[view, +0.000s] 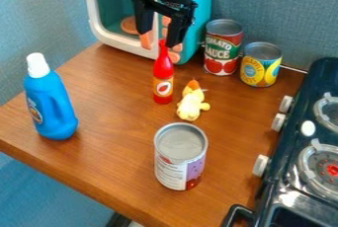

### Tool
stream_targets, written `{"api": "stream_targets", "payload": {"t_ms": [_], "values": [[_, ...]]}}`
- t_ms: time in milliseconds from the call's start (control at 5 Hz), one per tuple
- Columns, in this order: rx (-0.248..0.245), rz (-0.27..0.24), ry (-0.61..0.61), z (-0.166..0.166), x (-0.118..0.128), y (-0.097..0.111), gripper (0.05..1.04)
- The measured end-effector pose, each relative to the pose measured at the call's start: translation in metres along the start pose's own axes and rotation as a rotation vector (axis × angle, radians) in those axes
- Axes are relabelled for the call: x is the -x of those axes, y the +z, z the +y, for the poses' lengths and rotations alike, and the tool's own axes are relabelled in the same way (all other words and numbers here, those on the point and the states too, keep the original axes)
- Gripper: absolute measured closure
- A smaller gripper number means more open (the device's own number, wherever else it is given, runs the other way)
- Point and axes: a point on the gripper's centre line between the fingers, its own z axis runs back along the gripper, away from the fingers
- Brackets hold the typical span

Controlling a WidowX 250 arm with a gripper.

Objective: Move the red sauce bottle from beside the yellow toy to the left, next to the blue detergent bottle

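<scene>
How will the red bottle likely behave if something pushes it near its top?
The red bottle would probably tip rather than slide, as it stands tall and narrow. Its smooth side may be slippery. Once fallen, its rounded body might roll.

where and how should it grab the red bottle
The red bottle is probably best pinched on its upper body, just below the narrow neck, coming straight down from above. It stands upright and tapers to its top, with the open gripper hanging over it. Going lower might catch the yellow toy close beside its base.
</scene>
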Motion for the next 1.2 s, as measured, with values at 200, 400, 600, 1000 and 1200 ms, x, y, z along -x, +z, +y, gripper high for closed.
{"api": "stream_targets", "payload": {"t_ms": [200,400,600,1000,1200], "values": [[0.002,0.018,0.002,0.000,-0.004,-0.006,0.082],[-0.010,0.042,0.011,0.000,-0.006,-0.013,0.082],[-0.011,0.053,0.015,-0.001,-0.006,-0.017,0.082],[0.010,0.033,0.026,-0.005,-0.012,-0.025,0.419],[0.024,0.029,0.029,-0.006,-0.012,-0.025,0.696]]}}
